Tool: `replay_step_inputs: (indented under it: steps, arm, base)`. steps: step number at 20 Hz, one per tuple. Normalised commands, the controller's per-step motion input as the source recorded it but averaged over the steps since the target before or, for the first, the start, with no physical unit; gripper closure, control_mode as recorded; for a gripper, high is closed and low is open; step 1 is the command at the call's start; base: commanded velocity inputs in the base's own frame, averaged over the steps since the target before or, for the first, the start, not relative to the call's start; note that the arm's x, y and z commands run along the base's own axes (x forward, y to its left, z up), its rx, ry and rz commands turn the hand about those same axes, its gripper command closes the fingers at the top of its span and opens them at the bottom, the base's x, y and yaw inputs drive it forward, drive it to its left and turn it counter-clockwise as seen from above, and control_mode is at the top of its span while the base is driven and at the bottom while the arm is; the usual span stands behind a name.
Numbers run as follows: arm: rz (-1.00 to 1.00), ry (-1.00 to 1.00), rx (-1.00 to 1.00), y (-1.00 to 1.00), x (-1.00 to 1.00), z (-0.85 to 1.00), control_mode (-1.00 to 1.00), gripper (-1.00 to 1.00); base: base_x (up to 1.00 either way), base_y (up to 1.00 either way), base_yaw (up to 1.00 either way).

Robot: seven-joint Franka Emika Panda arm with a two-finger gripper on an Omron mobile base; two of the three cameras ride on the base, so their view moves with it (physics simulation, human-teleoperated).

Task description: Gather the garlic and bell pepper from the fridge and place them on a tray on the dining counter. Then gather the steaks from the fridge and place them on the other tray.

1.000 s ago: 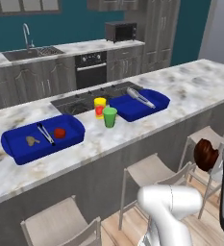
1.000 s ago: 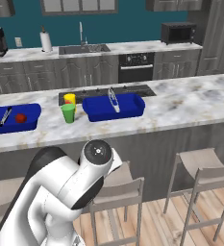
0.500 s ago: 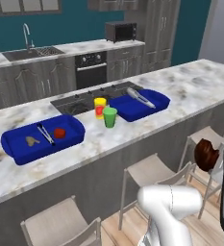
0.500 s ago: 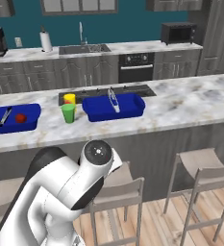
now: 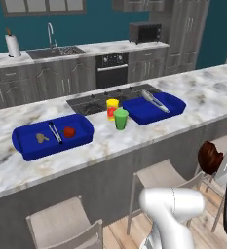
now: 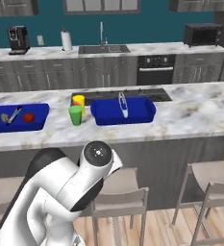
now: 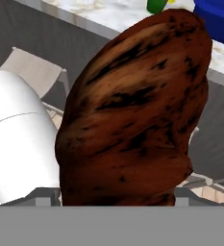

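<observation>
A: Item, gripper (image 7: 118,199): condition?
B: Jaws set wide, clamped on the dark brown steak (image 7: 132,110), which stands up between them.
A: Location of remaining stock?
B: Beyond and above the gripper, on the dining counter (image 5: 202,92): left blue tray (image 5: 25,141) holds garlic (image 5: 41,137), bell pepper (image 5: 69,132) and tongs (image 5: 54,132); right blue tray (image 5: 176,103) holds tongs only.
</observation>
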Motion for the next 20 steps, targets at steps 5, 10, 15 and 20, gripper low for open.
replay_step_inputs:
  steps: [5, 10, 15, 20]
  arm:
    - [0.0, 0.0, 0.0, 0.0, 0.0, 0.0, 1.0, 1.0]
    - [0.0, 0.0, 0.0, 0.0, 0.0, 0.0, 1.0, 1.0]
    - [0.11, 0.1, 0.0, 0.11, 0.4, 0.0, -1.0, 1.0]
    - [0.14, 0.17, 0.0, 0.09, 1.0, 0.01, -1.0, 1.0]
  base:
    - [1.0, 0.35, 0.26]
    - [1.0, 0.29, 0.27]
    - [0.6, 0.18, 0.19]
    - [0.0, 0.0, 0.0]
